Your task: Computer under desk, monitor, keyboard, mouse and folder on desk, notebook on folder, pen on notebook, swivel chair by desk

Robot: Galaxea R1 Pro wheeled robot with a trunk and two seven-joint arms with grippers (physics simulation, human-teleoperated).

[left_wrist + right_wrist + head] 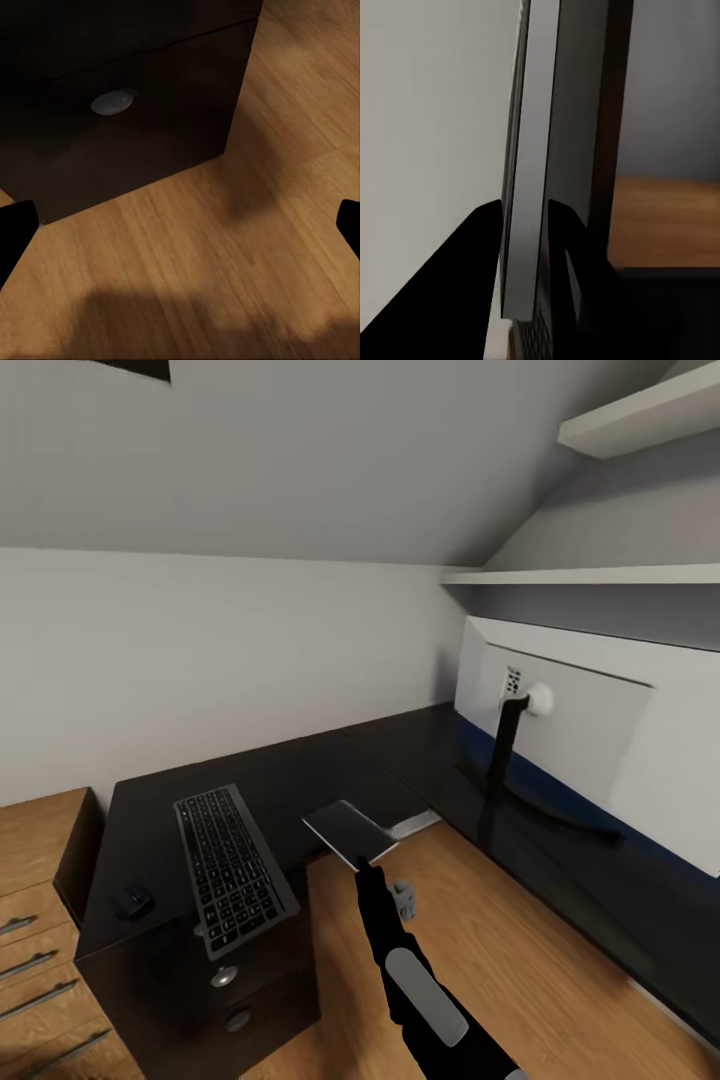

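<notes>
The black desk [300, 770] bends in an L along two walls. On its left wing lie the keyboard [235, 870] and, further left, the small black mouse [132, 901]. The monitor [590, 735] stands on the right wing, its pale back and black stand arm towards me. My right gripper [366, 866] is shut on a thin flat grey slab, apparently the notebook [350, 832], held near the desk's inner corner. The right wrist view shows that slab [529, 187] edge-on between the fingers [480, 262]. My left gripper [180, 225] is open, low over the wood floor.
A black drawer unit [215, 1000] with round silver knobs [114, 101] sits under the desk's left end. A light-wood cabinet [40, 920] stands left of it. White shelves [620, 575] hang above the monitor. Wood floor [520, 960] fills the desk's inner angle.
</notes>
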